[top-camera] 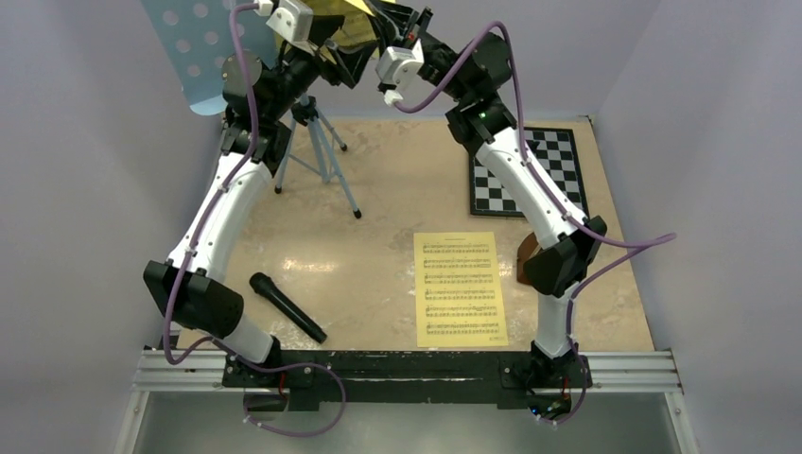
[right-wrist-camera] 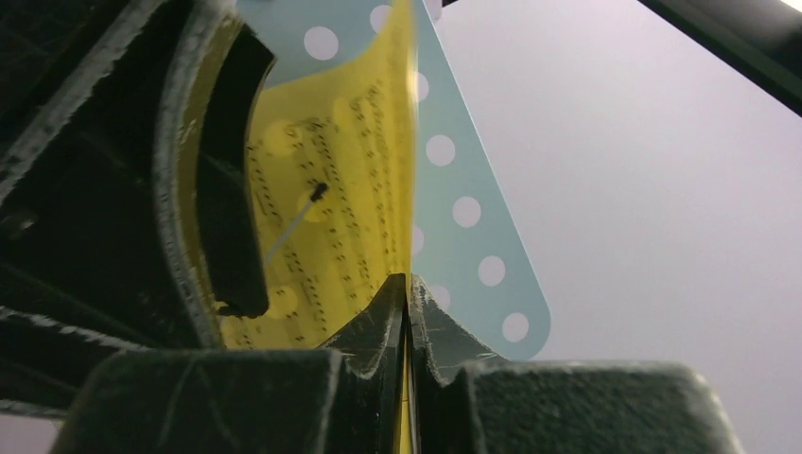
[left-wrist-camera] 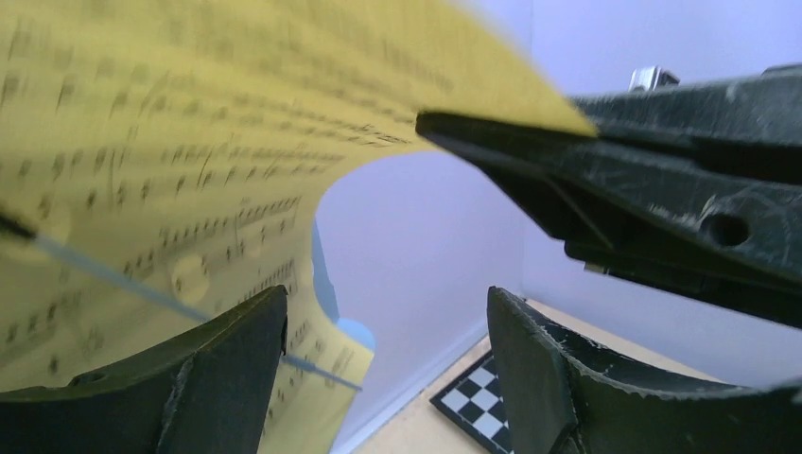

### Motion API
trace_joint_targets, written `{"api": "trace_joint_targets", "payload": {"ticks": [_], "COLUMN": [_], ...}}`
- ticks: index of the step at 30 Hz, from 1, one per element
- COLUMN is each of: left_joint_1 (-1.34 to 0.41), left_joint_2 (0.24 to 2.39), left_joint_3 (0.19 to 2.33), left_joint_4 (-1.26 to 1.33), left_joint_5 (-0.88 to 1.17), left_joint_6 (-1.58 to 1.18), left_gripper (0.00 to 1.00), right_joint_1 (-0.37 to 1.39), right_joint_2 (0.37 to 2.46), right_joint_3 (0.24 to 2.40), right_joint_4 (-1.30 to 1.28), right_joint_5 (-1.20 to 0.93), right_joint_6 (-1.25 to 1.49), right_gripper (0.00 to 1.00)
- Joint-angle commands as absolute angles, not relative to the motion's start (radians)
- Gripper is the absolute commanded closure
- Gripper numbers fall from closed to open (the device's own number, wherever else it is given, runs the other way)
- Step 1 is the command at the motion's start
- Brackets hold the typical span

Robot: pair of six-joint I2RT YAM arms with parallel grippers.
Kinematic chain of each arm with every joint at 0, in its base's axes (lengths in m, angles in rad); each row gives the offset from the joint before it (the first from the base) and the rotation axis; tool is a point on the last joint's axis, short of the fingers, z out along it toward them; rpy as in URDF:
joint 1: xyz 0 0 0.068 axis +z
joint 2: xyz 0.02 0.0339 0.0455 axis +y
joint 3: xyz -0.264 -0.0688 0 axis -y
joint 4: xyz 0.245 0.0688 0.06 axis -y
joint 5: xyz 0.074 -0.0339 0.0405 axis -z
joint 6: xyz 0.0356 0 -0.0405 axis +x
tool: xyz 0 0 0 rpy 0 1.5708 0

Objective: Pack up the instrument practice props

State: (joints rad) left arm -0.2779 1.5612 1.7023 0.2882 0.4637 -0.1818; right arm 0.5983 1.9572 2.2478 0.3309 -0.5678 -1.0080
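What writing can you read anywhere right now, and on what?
No words or numbers are readable.
Flat page: staves of notes and a title line, too small to read.
Lifted page, pinched by the right tool: notes only, blurred.
Chessboard and microphone: no markings visible.

Bright, even, diffuse from above; faint soft shadows beneath music stand (top-camera: 320,156) on table (top-camera: 397,189). Left wrist: yellow page (left-wrist-camera: 170,161) heavily blurred, left gripper fingers (left-wrist-camera: 586,378) soft-edged. Right wrist: page backlit, glowing; foreground dark, small glare top-right corner
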Motion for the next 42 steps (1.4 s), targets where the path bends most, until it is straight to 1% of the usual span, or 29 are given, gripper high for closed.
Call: {"api": "trace_joint_targets", "payload": {"ticks": [1, 6, 11, 15, 16, 18, 19, 21, 22, 23, 28, 31, 35, 42], "left_joint_1": [-0.292, -0.297, -0.304, -0.309, -0.31, -0.311, -0.311, -0.311, -0.311, -0.31, -0.303, -0.296, -0.295, -0.29], "left_joint_2": [1.593, 1.624, 1.636, 1.64, 1.639, 1.625, 1.604, 1.546, 1.511, 1.472, 1.403, 1.411, 1.477, 1.572], "left_joint_3": [1.799, 1.841, 1.857, 1.867, 1.866, 1.849, 1.827, 1.754, 1.712, 1.68, 1.612, 1.596, 1.672, 1.77], "left_joint_4": [0.343, 0.314, 0.3, 0.289, 0.288, 0.283, 0.283, 0.285, 0.288, 0.279, 0.19, 0.213, 0.206, 0.217], "left_joint_5": [0.453, 0.461, 0.495, 0.539, 0.547, 0.534, 0.509, 0.459, 0.437, 0.405, 0.365, 0.313, 0.26, 0.285], "left_joint_6": [-0.15, -0.127, -0.112, -0.097, -0.095, -0.11, -0.124, -0.13, -0.132, -0.132, -0.137, -0.149, -0.153, -0.157], "left_gripper": [0.19, 0.22, 0.3, 0.4, 0.41, 0.38, 0.34, 0.23, 0.19, 0.18, 0.17, 0.13, 0.12, 0.12], "right_joint_1": [0.588, 0.586, 0.587, 0.586, 0.586, 0.586, 0.586, 0.584, 0.583, 0.582, 0.576, 0.575, 0.573, 0.569], "right_joint_2": [1.954, 1.953, 1.951, 1.957, 1.958, 1.959, 1.959, 1.957, 1.955, 1.954, 1.957, 1.96, 1.967, 1.964], "right_joint_3": [2.292, 2.29, 2.291, 2.315, 2.322, 2.334, 2.338, 2.342, 2.342, 2.341, 2.342, 2.345, 2.351, 2.354], "right_joint_4": [0.366, 0.364, 0.369, 0.367, 0.369, 0.37, 0.371, 0.371, 0.373, 0.373, 0.373, 0.374, 0.371, 0.374], "right_joint_5": [-0.545, -0.542, -0.537, -0.52, -0.512, -0.501, -0.498, -0.496, -0.494, -0.495, -0.501, -0.507, -0.518, -0.521], "right_joint_6": [-0.985, -0.978, -0.98, -0.973, -0.969, -0.965, -0.966, -0.966, -0.965, -0.963, -0.953, -0.945, -0.94, -0.933], "right_gripper": [0.95, 1.0, 1.0, 1.0, 1.0, 1.0, 1.0, 1.0, 1.0, 1.0, 1.0, 1.0, 1.0, 1.0]}}
